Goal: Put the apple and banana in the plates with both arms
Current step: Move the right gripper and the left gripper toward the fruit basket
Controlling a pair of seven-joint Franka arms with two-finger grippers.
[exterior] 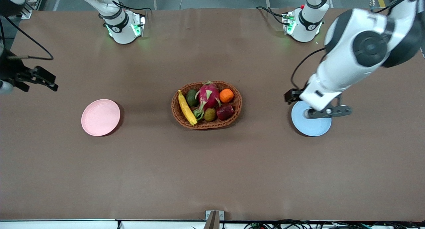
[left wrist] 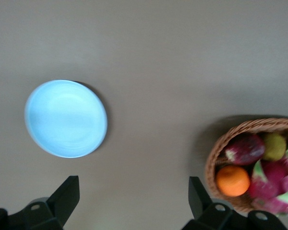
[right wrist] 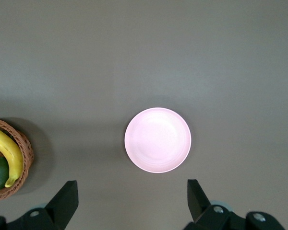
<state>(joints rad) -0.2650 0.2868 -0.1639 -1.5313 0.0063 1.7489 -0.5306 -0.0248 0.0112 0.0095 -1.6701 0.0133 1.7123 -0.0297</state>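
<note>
The yellow banana (exterior: 186, 108) and the dark red apple (exterior: 225, 112) lie in the wicker basket (exterior: 206, 125) at the table's middle. The pink plate (exterior: 100, 117) lies toward the right arm's end, the blue plate (exterior: 311, 126) toward the left arm's end; both are bare. My left gripper (exterior: 328, 112) hangs over the blue plate's edge, open and empty (left wrist: 134, 201); its wrist view shows the blue plate (left wrist: 66, 118) and the apple (left wrist: 245, 148). My right gripper (exterior: 44, 80) is up near the table's end past the pink plate, open and empty (right wrist: 133, 201); its wrist view shows the pink plate (right wrist: 157, 139) and the banana (right wrist: 7, 151).
The basket also holds a pink dragon fruit (exterior: 208, 95), an orange (exterior: 226, 95), an avocado (exterior: 192, 97) and a kiwi (exterior: 210, 114). The brown table (exterior: 212, 172) is bare between the basket and each plate. Both arm bases stand along the table's edge farthest from the front camera.
</note>
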